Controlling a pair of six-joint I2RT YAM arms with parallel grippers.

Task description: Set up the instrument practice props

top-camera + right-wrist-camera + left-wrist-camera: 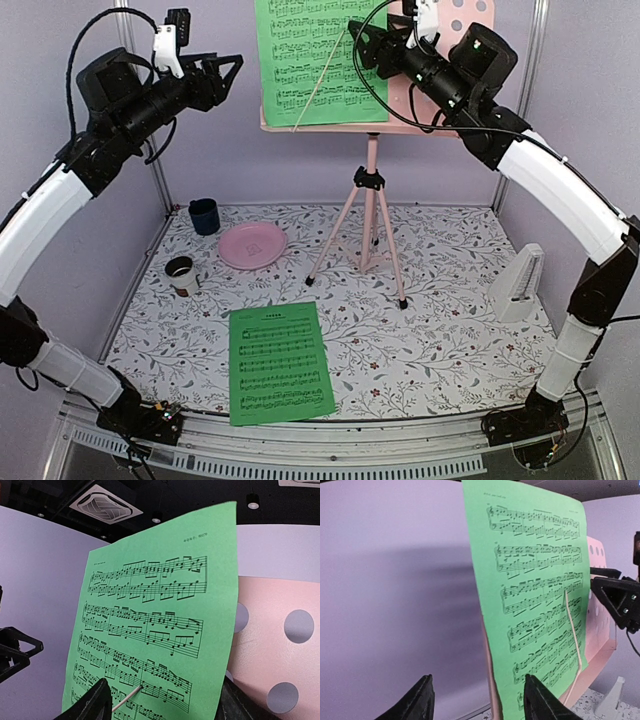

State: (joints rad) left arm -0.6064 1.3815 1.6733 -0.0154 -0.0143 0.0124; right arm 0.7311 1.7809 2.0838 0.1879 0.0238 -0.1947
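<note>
The pink tripod music stand (370, 215) stands at the middle back. Its perforated desk (425, 110) holds one green sheet-music page (305, 60), with a thin cream stick (322, 78) leaning across it. A second green page (278, 362) lies flat near the table's front. The white pyramid metronome (520, 285) stands at the right. My left gripper (228, 70) is open and empty, just left of the raised page (535, 580). My right gripper (360, 45) is open at the page's right edge. In the right wrist view the page (155, 620) and desk (280, 645) fill much of the frame.
A pink plate (252, 245), a dark blue cup (204, 215) and a small white-and-dark cup (181, 274) sit at the left back of the floral mat. Purple walls close in the back and sides.
</note>
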